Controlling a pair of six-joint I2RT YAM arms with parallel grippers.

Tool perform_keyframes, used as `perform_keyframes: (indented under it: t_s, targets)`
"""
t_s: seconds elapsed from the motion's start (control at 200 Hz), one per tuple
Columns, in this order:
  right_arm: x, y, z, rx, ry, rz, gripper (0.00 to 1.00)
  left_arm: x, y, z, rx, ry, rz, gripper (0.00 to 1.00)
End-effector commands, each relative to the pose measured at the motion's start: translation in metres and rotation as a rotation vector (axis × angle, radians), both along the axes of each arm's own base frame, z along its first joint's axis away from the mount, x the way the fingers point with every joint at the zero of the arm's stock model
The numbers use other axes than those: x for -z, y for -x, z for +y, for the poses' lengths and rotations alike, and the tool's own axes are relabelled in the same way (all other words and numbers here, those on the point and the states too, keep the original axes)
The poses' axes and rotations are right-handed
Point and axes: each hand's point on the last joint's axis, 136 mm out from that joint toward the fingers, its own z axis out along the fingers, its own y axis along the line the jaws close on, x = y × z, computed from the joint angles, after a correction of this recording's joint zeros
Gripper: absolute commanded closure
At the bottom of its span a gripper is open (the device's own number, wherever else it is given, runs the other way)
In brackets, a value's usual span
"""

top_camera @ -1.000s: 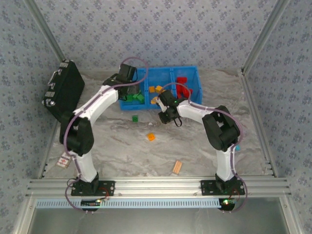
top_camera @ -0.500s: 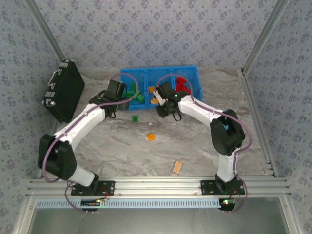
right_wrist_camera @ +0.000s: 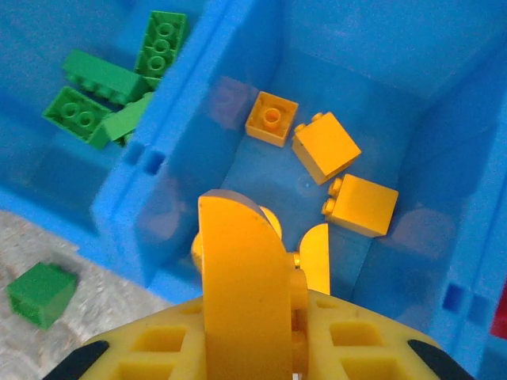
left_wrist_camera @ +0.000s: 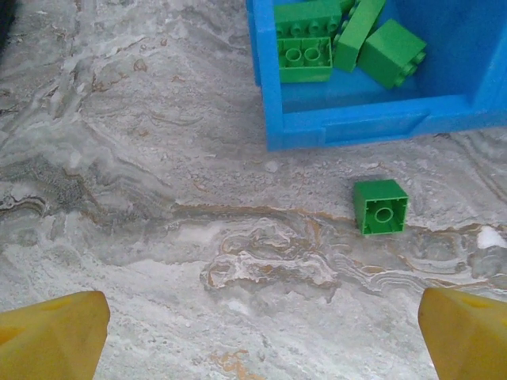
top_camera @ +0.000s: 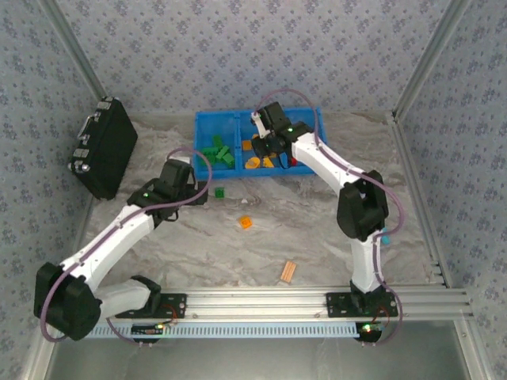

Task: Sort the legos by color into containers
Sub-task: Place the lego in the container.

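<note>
L gripper (left_wrist_camera: 261, 340) jaws wide apart; loose green lego (left_wrist_camera: 381, 207) sits upper right of it, just below bin (left_wrist_camera: 348, 127) wall. R gripper (right_wrist_camera: 289, 261) partly open, farther off.

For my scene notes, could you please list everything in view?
bin: one, blue, three compartments, far middle of table
green bricks: several, left compartment
orange bricks: at least three, middle compartment
loose green brick: one, on table just before the bin
loose orange brick: one, mid-table
striped flat piece: one, pale orange, near edge
case: one, black, far left
table: one, grey marbled
left gripper: open, above table near loose green brick
right gripper: partly open, over middle compartment
</note>
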Motion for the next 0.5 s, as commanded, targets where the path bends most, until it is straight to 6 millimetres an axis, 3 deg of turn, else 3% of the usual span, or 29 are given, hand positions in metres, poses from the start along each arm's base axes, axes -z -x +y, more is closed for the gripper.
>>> perform_keyframes:
  t_s: [0.0, 0.29, 0.495]
  targets:
    - [0.012, -0.015, 0.003, 0.019, -0.035, 0.032, 0.73, -0.027, -0.003, -0.007, 0.003, 0.100, -0.105, 0.00]
    - [0.027, -0.051, 0.007, 0.021, -0.052, 0.044, 0.73, -0.075, 0.014, -0.010, 0.031, 0.341, -0.386, 0.00]
    - [0.042, -0.061, 0.008, 0.022, -0.047, 0.065, 0.73, -0.080, 0.024, -0.013, 0.117, 0.318, -0.419, 0.00]
